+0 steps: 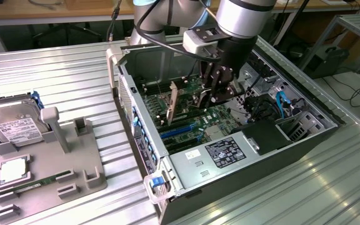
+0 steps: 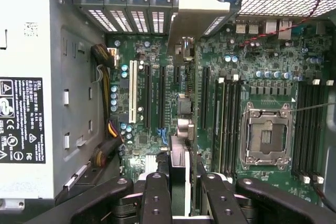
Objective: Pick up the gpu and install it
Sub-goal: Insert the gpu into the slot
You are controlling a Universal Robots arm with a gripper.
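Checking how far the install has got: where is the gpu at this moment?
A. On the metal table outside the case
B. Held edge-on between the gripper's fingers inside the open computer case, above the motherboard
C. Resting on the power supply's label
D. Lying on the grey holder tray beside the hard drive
B: the gripper is down inside the open case, and the gpu stands edge-on between its fingers over the motherboard.

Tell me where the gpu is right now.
In the exterior view the gpu stands on edge inside the open computer case, over the motherboard, just to the exterior view's left of the hand.
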